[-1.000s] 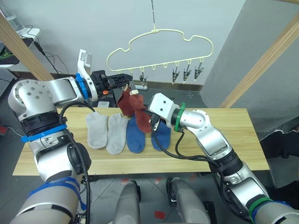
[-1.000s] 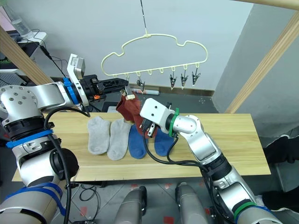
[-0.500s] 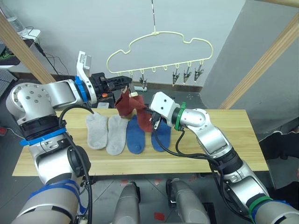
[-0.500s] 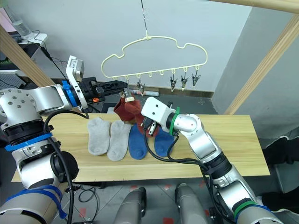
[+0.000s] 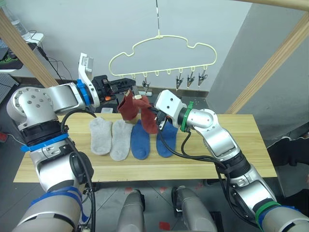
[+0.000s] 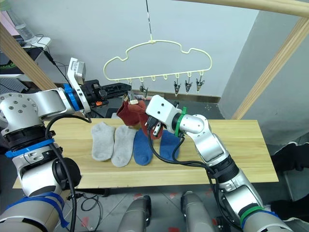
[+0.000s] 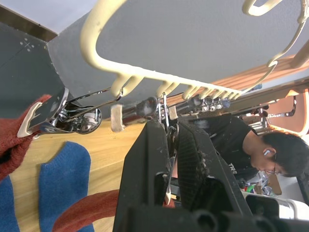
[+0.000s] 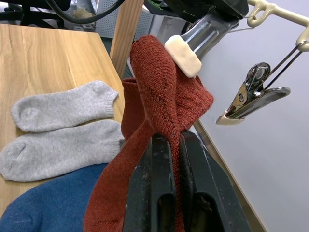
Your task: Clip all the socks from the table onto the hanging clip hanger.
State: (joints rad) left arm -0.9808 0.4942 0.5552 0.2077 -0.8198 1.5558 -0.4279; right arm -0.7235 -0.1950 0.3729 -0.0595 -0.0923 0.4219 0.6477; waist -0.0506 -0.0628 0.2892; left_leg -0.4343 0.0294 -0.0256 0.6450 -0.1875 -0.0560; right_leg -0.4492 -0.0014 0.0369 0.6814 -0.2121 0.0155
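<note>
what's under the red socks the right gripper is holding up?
Under the rust red socks held by the right gripper: two blue socks on the table. Their cuffs are partly covered by the hanging red fabric.

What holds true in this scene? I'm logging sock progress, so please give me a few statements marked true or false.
1. Two grey socks lie flat on the table. True.
2. The right gripper is open and empty. False: it is shut on a rust red sock.
3. The blue socks hang from the hanger. False: they lie on the table beside the grey ones.
4. The left gripper is shut on a metal clip of the hanger. True.
5. A metal clip grips the red sock's edge. True, seen in the right wrist view.
</note>
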